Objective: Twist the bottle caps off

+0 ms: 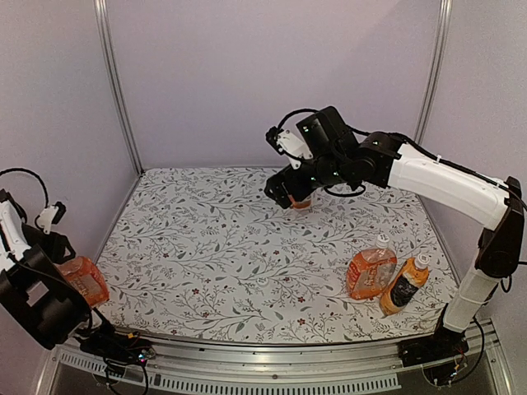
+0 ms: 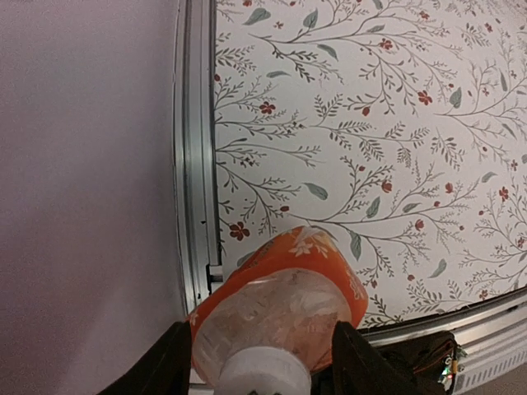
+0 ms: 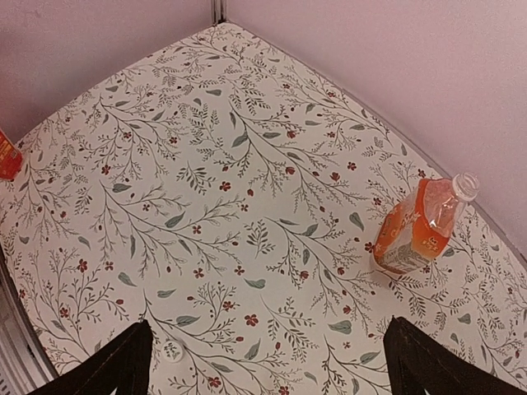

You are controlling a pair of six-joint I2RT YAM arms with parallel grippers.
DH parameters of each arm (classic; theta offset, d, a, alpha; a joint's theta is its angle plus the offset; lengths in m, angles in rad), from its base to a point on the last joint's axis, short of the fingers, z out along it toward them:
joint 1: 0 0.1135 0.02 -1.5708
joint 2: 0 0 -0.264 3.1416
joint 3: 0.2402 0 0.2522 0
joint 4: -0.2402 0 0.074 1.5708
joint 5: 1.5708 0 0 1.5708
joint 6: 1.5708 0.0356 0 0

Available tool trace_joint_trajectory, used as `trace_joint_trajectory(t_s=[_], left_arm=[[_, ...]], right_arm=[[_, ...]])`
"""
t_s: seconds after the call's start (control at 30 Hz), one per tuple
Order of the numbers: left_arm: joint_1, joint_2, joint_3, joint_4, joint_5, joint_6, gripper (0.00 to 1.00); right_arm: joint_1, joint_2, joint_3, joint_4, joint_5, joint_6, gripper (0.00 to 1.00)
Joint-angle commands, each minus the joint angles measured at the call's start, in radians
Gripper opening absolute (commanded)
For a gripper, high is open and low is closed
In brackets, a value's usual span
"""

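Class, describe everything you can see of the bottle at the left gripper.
The bottle is clear plastic at the shoulder, wrapped in an orange label with a pale flower print. Its white screw cap is on, facing the wrist camera; its base points away over the table's metal edge rail. The left gripper's dark fingers sit against both sides. What lies under it is hidden.

Small white round screw caps: one cap (image 1: 383, 239) tops an orange bottle (image 1: 370, 276), a second cap (image 1: 422, 258) the dark-labelled bottle (image 1: 402, 290) beside it, a third cap (image 2: 263, 374) the left-edge bottle (image 2: 280, 288). A loose cap (image 3: 173, 351) lies flat on the table (image 3: 247, 206).
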Motion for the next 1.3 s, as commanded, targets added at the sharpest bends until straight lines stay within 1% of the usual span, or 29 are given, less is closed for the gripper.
trace_joint_trajectory(t_s=[0.0,0.03,0.07,0.13,0.17,0.2,0.3,0.37,0.43,0.47,0.6,0.73,0.77,0.87,0.93,1.0,1.1,1.27], left_arm=[[0.007,0.025,-0.015,-0.139,0.010,-0.003,0.49],[0.007,0.023,-0.012,-0.140,0.013,-0.007,0.40],[0.007,0.021,-0.010,-0.140,0.017,-0.011,0.30],[0.007,0.015,-0.004,-0.142,0.016,-0.013,0.12],[0.007,0.011,0.001,-0.147,0.013,-0.015,0.04],[0.007,0.006,0.008,-0.154,0.011,-0.010,0.00],[0.000,-0.008,0.053,-0.194,0.022,0.016,0.00],[-0.030,-0.014,0.118,-0.228,0.046,0.024,0.00],[-0.117,-0.011,0.205,-0.266,0.096,0.006,0.00],[-0.176,-0.010,0.275,-0.282,0.119,-0.018,0.00],[-0.525,0.007,0.495,-0.277,0.153,-0.204,0.00],[-0.847,0.067,0.701,-0.237,0.097,-0.361,0.00],[-0.967,0.092,0.739,-0.238,0.071,-0.397,0.00],[-1.248,0.174,0.798,-0.233,-0.036,-0.484,0.00],[-1.412,0.226,0.836,-0.226,-0.132,-0.526,0.00],[-1.527,0.272,0.868,-0.228,-0.218,-0.547,0.00],[-1.587,0.315,0.886,-0.215,-0.258,-0.555,0.00],[-1.618,0.359,0.913,-0.211,-0.282,-0.561,0.00]], right_arm=[[0.004,-0.036,0.018,-0.026,0.021,-0.030,0.99],[0.004,-0.036,0.018,-0.027,0.021,-0.033,0.99],[0.004,-0.036,0.018,-0.027,0.019,-0.035,0.99],[0.003,-0.037,0.018,-0.025,0.013,-0.038,0.99],[0.004,-0.036,0.019,-0.023,0.011,-0.042,0.99],[0.004,-0.036,0.020,-0.023,0.005,-0.043,0.99],[0.004,-0.040,0.023,-0.021,-0.021,-0.045,0.99],[0.004,-0.047,0.022,-0.015,-0.055,-0.040,0.99],[0.006,-0.056,0.012,0.001,-0.089,-0.031,0.99],[0.010,-0.062,0.005,0.022,-0.104,-0.028,0.99],[0.051,-0.078,-0.029,0.111,-0.156,-0.034,0.99],[0.126,-0.056,-0.036,0.244,-0.161,-0.067,0.99],[0.139,-0.046,-0.033,0.287,-0.197,-0.076,0.99],[0.163,0.023,0.013,0.406,-0.228,-0.098,0.99],[0.169,0.083,0.084,0.431,-0.238,-0.100,0.99],[0.174,0.153,0.157,0.432,-0.239,-0.104,0.99],[0.180,0.221,0.211,0.438,-0.256,-0.116,0.99],[0.189,0.252,0.190,0.464,-0.348,-0.126,0.99]])
